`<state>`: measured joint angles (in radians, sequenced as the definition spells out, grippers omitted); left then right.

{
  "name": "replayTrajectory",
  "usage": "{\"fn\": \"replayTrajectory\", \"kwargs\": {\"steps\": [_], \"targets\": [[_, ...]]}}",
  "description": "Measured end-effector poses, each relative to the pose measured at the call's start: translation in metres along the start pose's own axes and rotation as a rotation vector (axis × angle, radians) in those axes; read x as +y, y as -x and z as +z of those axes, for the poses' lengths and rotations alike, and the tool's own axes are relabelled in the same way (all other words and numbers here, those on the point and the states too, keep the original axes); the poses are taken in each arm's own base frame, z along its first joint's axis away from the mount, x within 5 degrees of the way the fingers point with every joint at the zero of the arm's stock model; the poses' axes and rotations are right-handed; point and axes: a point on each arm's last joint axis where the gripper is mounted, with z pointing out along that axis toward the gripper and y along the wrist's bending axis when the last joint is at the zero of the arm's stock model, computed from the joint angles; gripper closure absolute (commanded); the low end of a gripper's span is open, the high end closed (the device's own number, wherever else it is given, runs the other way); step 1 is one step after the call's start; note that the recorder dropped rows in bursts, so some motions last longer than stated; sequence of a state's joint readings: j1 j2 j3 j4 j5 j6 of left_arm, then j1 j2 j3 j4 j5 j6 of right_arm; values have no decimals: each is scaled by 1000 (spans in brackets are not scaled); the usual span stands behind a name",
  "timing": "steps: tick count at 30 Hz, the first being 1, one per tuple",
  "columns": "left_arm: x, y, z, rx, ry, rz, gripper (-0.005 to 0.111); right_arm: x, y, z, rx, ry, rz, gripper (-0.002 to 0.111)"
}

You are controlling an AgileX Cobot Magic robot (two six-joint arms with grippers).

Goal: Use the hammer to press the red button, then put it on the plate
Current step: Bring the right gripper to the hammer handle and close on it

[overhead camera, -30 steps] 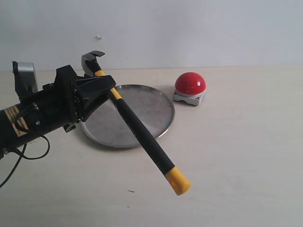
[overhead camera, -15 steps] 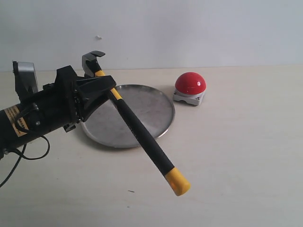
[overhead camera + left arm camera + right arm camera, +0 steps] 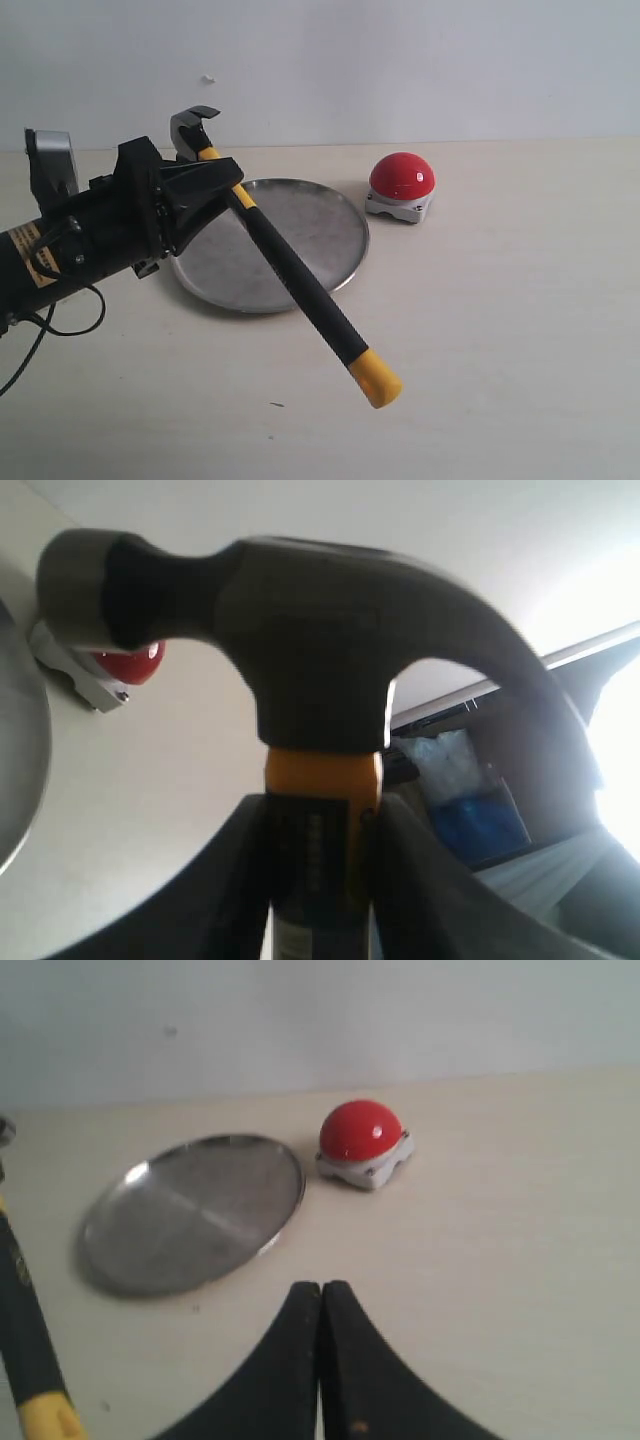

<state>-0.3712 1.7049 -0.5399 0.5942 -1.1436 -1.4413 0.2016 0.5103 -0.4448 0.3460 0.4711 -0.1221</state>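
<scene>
You have the hammer [image 3: 300, 285] up in the air, pinched near its head by your left gripper [image 3: 218, 186]. The head points up and away. The long handle slopes down over the plate [image 3: 345, 205], with its yellow end out in front. The red button [image 3: 402, 175] sits on the table [image 3: 520, 330] just beside the plate, on the right, and the hammer is well apart from it. So I think you are on the first step: getting the hammer to the button. Next, you need to open your right gripper, bring it to the handle and take the hammer over from your left gripper. Your right gripper [image 3: 321, 1355] is pressed together with nothing in it.
</scene>
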Motion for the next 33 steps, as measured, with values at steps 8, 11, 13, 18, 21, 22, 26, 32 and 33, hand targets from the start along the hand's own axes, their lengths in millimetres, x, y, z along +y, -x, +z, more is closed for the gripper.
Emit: {"fn": "replayTrajectory", "kwargs": {"steps": [8, 11, 13, 18, 21, 22, 26, 32, 33], "targets": [[0, 3, 0, -29, 4, -13, 107, 26, 67, 47, 539, 189, -105, 70], [0, 3, 0, -32, 4, -13, 107, 32, 74, 72, 628, 278, -126, 60], [0, 3, 0, -32, 4, -13, 107, 38, 74, 87, 667, 320, -163, 57], [1, 4, 0, -44, 6, -12, 107, 62, 71, 115, 722, 411, -270, 49], [1, 4, 0, -48, 7, -5, 107, 79, 71, 127, 712, 434, -350, 42], [1, 4, 0, -49, 7, -5, 107, 84, 70, 130, 711, 437, -375, 41], [1, 5, 0, -50, 7, -3, 107, 105, 63, 148, 704, 435, -465, 41], [1, 5, 0, -50, 7, -3, 107, 134, 44, 170, 705, 450, -570, 39], [1, 5, 0, -50, 7, -3, 107, 138, 40, 174, 709, 445, -584, 39]]}}
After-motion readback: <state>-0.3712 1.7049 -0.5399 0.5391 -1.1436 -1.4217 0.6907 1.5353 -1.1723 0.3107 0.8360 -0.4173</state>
